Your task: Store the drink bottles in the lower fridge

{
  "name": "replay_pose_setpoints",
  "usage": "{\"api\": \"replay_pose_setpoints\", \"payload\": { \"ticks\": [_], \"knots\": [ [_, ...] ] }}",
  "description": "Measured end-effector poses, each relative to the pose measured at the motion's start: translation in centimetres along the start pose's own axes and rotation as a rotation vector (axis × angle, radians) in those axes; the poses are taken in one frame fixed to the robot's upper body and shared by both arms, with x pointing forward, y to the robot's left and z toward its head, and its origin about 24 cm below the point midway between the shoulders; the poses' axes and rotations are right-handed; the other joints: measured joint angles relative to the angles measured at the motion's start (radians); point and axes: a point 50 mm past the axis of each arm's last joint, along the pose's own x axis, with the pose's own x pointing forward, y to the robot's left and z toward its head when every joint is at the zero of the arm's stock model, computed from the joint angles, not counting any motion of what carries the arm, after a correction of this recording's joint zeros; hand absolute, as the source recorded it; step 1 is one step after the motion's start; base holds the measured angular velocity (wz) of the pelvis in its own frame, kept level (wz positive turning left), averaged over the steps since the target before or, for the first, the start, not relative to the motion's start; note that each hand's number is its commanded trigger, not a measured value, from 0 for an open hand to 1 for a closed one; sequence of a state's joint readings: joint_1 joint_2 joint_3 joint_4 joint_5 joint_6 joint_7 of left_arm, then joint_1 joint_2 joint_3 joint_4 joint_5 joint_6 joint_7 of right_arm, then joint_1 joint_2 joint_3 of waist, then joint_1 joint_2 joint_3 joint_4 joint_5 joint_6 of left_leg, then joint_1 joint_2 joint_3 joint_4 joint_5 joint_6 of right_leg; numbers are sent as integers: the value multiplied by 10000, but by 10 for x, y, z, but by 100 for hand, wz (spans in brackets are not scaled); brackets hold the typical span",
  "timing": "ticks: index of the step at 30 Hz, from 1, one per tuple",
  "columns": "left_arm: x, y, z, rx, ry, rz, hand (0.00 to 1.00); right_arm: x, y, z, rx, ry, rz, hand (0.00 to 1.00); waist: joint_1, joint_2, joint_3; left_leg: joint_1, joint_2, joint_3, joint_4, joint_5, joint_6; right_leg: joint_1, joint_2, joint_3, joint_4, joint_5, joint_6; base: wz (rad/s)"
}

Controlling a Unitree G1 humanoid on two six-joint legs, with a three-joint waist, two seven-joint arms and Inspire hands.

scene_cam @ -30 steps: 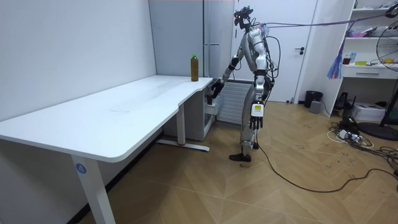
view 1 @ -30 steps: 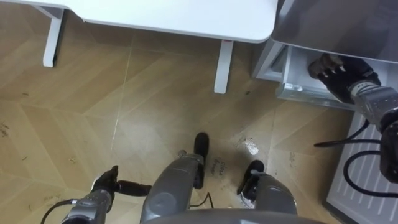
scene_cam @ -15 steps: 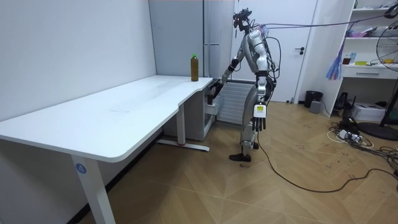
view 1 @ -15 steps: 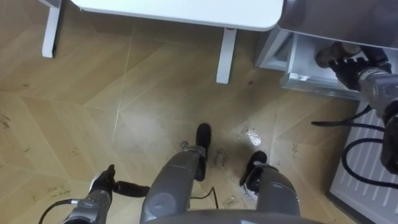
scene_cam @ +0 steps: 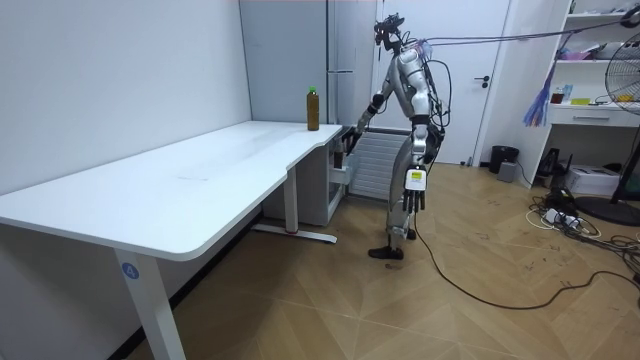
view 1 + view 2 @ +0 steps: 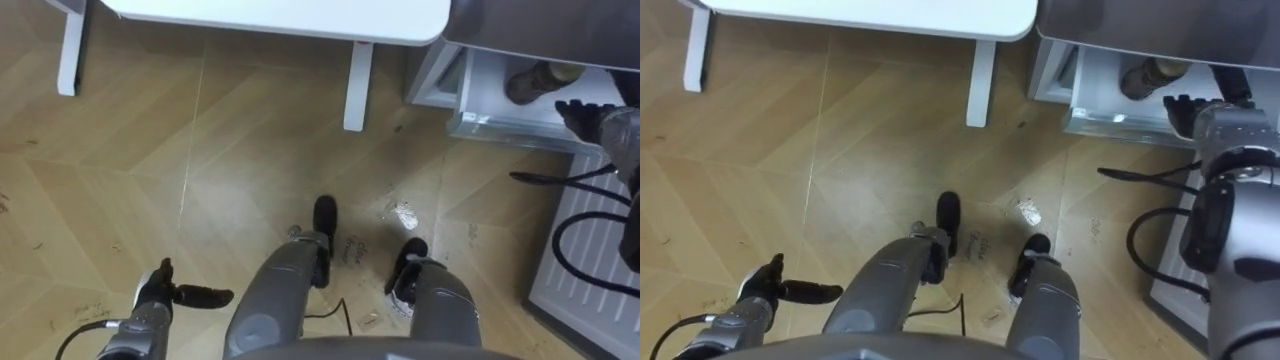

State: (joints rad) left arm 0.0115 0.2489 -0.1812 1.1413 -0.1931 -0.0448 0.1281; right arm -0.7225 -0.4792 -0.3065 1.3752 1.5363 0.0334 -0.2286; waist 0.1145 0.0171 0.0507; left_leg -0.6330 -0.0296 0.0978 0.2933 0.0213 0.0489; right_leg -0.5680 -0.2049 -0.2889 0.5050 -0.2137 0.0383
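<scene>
One stiff, likely slick bottle (image 5: 313, 108) on the desk (image 5: 200, 172) wanted a mid-body grip; left hand (image 6: 165, 293) and right hand (image 6: 1188, 108) hung slack-fingered, empty.

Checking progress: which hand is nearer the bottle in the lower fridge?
Right. The right hand sits over the open lower fridge, close to the bottle but apart from it; the left hand hangs low at the robot's left side, far off.

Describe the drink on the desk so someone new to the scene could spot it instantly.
Follow the long white desk in the room view to its far end, beside the tall grey fridge. The bottle stands upright there: brown with a green cap, out on the desktop, unlike the other drink inside the open lower fridge.
</scene>
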Motion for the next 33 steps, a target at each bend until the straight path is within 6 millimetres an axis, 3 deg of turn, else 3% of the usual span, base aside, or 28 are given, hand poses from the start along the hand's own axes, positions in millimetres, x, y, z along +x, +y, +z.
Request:
{"api": "replay_pose_setpoints", "payload": {
  "ticks": [7, 15, 21, 23, 27, 30, 31, 33],
  "knots": [
    [0, 0, 1, -22, -114, 5, 0, 1, -11, 8, 371, -370, -366, 0, -35, 7, -4, 537, -3, 153, -229, 7, 21, 360, 2, 152, -56, -11, 17, -6],
    [0, 0, 3, -119, -146, -140, 0, 0, -31, 33, 1348, -1245, -1004, 0, -291, 4, -18, 1284, 14, 163, -590, 10, 23, 1205, 113, 88, -616, 80, 82, 0],
    [0, -2, 3, -161, -174, -593, 0, 0, -48, 42, 930, -1723, -1138, 0, -516, 30, -94, 1889, 108, 170, -833, -35, -23, 1993, 355, 78, -1375, 344, 116, -6],
    [0, 1, 1, -372, -119, -591, 0, -1, -66, 46, 322, -1895, -1249, 0, -525, 32, -222, 2151, 170, 172, -925, -68, -35, 2419, 481, 26, -1739, 494, 124, -2],
    [0, 2, 0, -294, -106, -536, 0, -4, -103, 51, -975, -2026, -1735, 0, -543, -1, -302, 2682, 177, 119, -1093, -98, -80, 3030, 562, -46, -2135, 530, 145, 0],
    [-2, 2, -5, -236, -81, -539, 0, -8, -139, 44, -1823, -1750, -2264, 0, -546, -76, -367, 3135, 207, 109, -1244, -137, -138, 3438, 635, -66, -2380, 533, 142, -3],
    [-2, 2, -7, -195, -75, -544, 0, -11, -154, 41, -2205, -1583, -2401, 0, -564, -109, -426, 3242, 237, 108, -1278, -159, -171, 3590, 689, -70, -2536, 554, 146, 0],
    [-3, 2, -11, -502, -4, -461, 0, -17, -179, 36, -2508, -1275, -2697, 0, -605, -159, -446, 3489, 280, 85, -1296, -228, -224, 3984, 789, -106, -2863, 635, 123, 0]
  ]
}}
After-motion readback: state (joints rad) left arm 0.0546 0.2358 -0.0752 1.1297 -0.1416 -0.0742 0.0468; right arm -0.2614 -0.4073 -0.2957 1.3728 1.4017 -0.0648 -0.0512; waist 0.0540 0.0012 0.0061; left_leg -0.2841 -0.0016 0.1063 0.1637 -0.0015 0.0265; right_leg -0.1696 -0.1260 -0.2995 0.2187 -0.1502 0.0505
